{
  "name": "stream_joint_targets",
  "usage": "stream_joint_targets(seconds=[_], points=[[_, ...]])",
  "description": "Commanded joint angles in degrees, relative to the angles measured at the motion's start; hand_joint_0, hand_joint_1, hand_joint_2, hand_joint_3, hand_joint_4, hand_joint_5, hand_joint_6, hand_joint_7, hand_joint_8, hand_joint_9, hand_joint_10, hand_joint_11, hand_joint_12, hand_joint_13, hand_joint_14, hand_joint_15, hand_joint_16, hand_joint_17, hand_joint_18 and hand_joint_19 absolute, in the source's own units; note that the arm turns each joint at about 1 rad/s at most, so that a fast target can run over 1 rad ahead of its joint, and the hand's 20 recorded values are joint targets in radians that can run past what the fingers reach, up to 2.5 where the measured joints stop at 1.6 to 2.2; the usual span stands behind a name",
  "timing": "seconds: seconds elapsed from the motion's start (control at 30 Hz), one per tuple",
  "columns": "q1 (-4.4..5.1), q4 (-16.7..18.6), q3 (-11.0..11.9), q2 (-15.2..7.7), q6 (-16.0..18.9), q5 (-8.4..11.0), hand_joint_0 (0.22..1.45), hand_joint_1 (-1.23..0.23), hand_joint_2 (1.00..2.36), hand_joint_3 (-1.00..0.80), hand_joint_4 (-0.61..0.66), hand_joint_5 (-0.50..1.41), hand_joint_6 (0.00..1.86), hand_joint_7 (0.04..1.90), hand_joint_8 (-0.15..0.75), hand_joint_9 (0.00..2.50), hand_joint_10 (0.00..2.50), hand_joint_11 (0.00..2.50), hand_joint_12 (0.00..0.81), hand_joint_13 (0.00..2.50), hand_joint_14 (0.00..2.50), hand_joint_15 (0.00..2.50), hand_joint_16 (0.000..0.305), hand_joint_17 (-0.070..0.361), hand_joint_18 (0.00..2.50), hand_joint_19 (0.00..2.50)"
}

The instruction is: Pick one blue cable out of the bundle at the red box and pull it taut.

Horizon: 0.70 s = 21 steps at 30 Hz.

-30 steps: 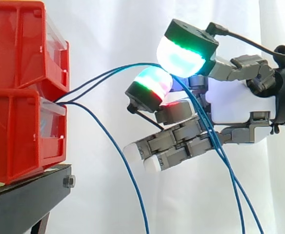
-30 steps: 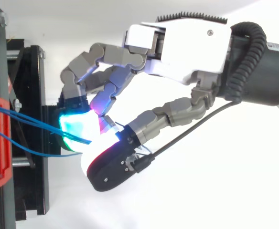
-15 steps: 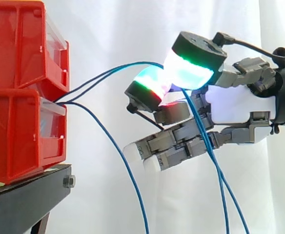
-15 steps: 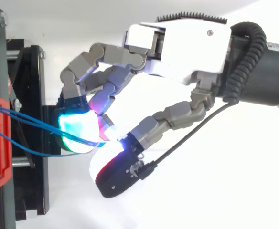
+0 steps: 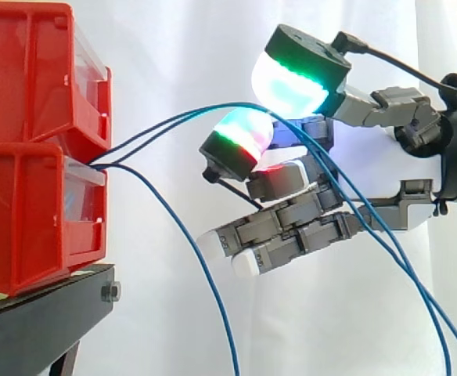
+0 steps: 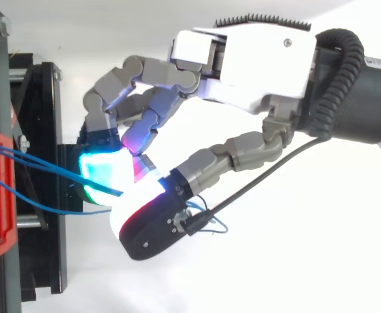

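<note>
Below the fingers (image 5: 291,218) the blue cables (image 5: 198,261) run off the bottom edge; from above, the fingers hide their onward run. Leftward, the red bins (image 5: 25,94) are cropped.

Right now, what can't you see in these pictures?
- Where the cables start: in the side view, the red walls of the bins hide it.
- Where the cables end: in the side view, the bottom edge cuts them off.
- Whether the hand grips a cable: in the top view the hand itself covers that spot, and in the side view the parts sit too close together to tell.
</note>
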Motion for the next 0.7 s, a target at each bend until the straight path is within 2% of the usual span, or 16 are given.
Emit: stream_joint_targets(seconds=[0.0,0.07,0.23,0.4,0.5,0.67], points=[[-0.01,-0.09,-0.02,-0.01,0.00,0.03,0.54,-0.74,1.00,-0.50,0.00,-0.19,0.92,1.05,0.215,1.07,0.00,1.46,0.355,0.50,0.01,0.30,0.054,0.121,0.44,0.30],[-0.01,-0.18,-0.02,-0.01,0.00,0.03,0.61,-0.77,1.00,-0.45,0.00,-0.19,0.92,1.07,0.203,1.08,0.01,1.47,0.344,0.50,0.01,0.30,0.052,0.116,0.42,0.32],[-0.01,-0.18,-0.02,-0.01,0.00,0.03,0.64,-0.80,1.01,-0.32,-0.02,-0.18,0.92,1.09,0.199,1.09,0.01,1.48,0.344,0.53,0.01,0.31,0.051,0.116,0.44,0.31],[-0.01,-0.18,0.07,-0.01,0.09,0.03,0.63,-0.79,1.01,-0.36,-0.01,-0.18,0.92,1.05,0.202,1.09,0.00,1.50,0.344,0.54,0.01,0.31,0.051,0.115,0.45,0.32],[0.08,-0.18,0.07,0.08,0.18,0.03,0.59,-0.79,1.00,-0.46,0.01,-0.19,0.91,1.02,0.214,1.08,0.00,1.49,0.348,0.54,0.01,0.32,0.052,0.117,0.45,0.32],[0.08,-0.18,-0.02,-0.01,0.00,0.20,0.52,-0.73,1.00,-0.50,0.05,-0.18,0.84,0.87,0.249,1.09,0.00,1.47,0.363,0.54,0.01,0.32,0.055,0.124,0.45,0.33]])
